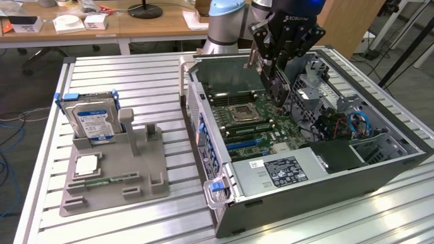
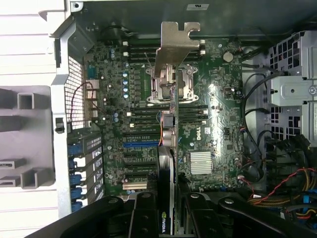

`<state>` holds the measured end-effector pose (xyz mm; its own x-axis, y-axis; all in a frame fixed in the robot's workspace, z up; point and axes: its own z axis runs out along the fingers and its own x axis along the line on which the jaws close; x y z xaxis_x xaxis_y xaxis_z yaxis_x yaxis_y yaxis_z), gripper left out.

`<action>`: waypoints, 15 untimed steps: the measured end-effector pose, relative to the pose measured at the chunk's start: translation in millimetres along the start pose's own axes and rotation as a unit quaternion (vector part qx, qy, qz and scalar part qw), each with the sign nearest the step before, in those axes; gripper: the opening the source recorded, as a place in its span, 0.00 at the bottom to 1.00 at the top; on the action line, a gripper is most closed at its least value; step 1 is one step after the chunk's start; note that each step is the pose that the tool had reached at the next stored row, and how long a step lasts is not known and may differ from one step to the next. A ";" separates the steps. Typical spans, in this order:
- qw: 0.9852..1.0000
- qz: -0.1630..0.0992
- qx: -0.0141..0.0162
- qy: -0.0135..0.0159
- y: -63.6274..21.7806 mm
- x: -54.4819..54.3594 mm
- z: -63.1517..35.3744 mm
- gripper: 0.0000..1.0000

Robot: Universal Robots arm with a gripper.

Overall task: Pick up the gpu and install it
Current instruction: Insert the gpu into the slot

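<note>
My gripper (image 2: 168, 210) is shut on the gpu (image 2: 172, 148), a thin dark card seen edge-on with its silvery bracket (image 2: 174, 47) at the far end. The card hangs above the green motherboard (image 2: 213, 114), over the CPU socket (image 2: 171, 84) and the slots beside it. In the exterior view the gripper (image 1: 281, 76) is above the open computer case (image 1: 203, 127). There the gpu (image 1: 278, 92) is held upright, above the motherboard (image 1: 252, 127) and apart from it.
A grey parts holder (image 1: 135, 168) stands at the exterior view's left, with a silver hard drive (image 1: 91, 119), a CPU chip (image 1: 87, 165) and a green RAM stick (image 1: 112, 179). Drive cages and cables (image 1: 346, 124) crowd the case's right side. Desks stand behind.
</note>
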<state>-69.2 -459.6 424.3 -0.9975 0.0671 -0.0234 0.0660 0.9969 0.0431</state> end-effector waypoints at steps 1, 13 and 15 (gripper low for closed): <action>1.000 -0.001 0.000 0.000 0.0 0.0 0.0 0.26; 1.000 -0.015 0.000 0.001 0.0 0.0 0.0 0.26; 1.000 -0.018 0.000 0.001 0.0 0.0 0.0 0.26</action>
<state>-69.2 -459.5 424.3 -0.9992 0.0321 -0.0234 0.0310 0.9986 0.0432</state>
